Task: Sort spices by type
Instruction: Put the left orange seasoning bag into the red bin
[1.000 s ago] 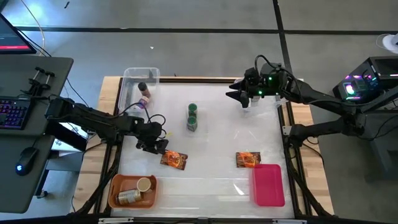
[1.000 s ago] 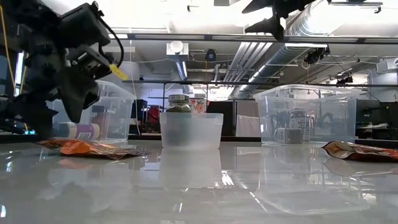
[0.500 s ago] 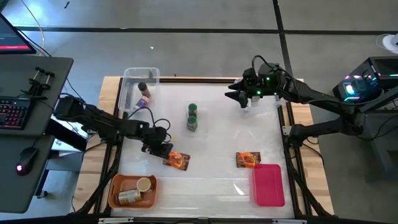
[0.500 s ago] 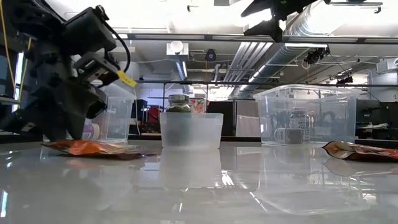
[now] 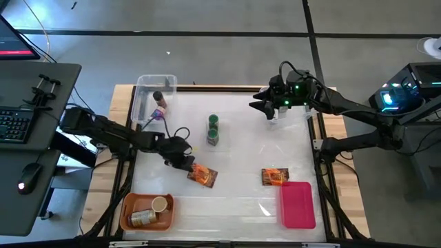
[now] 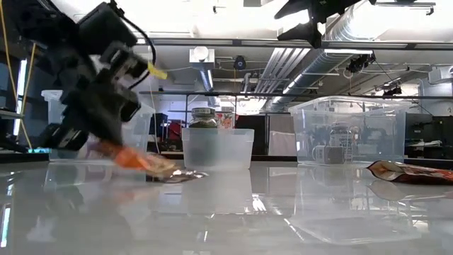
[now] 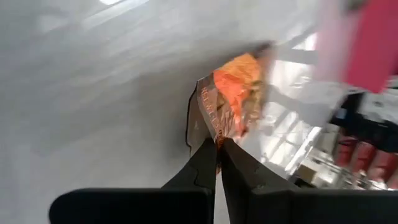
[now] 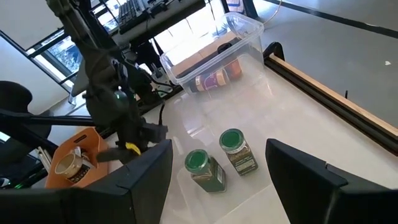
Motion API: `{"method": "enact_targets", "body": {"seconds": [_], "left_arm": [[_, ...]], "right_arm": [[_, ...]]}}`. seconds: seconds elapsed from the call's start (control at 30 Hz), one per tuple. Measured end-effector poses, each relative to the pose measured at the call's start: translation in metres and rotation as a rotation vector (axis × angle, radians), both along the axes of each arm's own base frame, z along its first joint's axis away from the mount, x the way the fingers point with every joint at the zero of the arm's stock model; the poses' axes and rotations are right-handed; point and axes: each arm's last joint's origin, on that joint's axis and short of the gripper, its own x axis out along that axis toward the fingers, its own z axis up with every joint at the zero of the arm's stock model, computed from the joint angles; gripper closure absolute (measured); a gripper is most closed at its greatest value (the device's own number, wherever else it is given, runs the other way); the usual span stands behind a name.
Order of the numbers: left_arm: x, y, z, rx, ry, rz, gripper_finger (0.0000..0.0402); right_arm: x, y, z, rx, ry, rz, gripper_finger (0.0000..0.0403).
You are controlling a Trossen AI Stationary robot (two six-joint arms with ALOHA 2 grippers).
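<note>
Jaws: our left gripper (image 5: 187, 165) is clamped on a packet (image 5: 203, 176) edge, front-left of centre; our right gripper (image 5: 260, 105) hangs with fingers apart over the back-right corner. Second packet (image 5: 274, 177) beside the pink tray (image 5: 298, 204).

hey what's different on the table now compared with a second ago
The left gripper has closed on the edge of the near-left orange foil packet and pulled it a little toward the table's middle, lifting one end off the surface. The right gripper stayed hovering open over the far right; the second packet, the green-lidded jars, trays and tubs did not move.
</note>
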Motion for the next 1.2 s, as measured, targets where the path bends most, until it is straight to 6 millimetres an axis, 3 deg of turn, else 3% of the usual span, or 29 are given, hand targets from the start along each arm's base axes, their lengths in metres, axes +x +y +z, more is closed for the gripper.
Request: {"method": "enact_targets", "body": {"seconds": [0.2,0.53,0.7,0.93,1.2], "left_arm": [[-0.007,0.006,0.038,-0.002,-0.211,-0.024,0.0401],[-0.023,0.016,0.111,0.036,-0.511,0.012,0.0401],[-0.006,0.03,0.152,0.22,-0.577,0.062,0.0401],[0.024,0.067,0.198,0.505,-0.652,0.152,0.0401],[0.036,0.088,0.217,0.561,-0.65,0.095,0.0401]], "right_arm": [[0.0,0.001,0.0,0.032,-0.009,0.028,0.0151],[0.004,0.016,0.006,0.295,-0.094,0.29,0.0151],[0.011,0.028,0.005,0.314,-0.081,0.288,0.0151],[0.035,0.041,-0.006,0.308,-0.065,0.218,0.0151],[0.049,0.035,-0.001,0.246,-0.188,0.108,0.0151]]}}
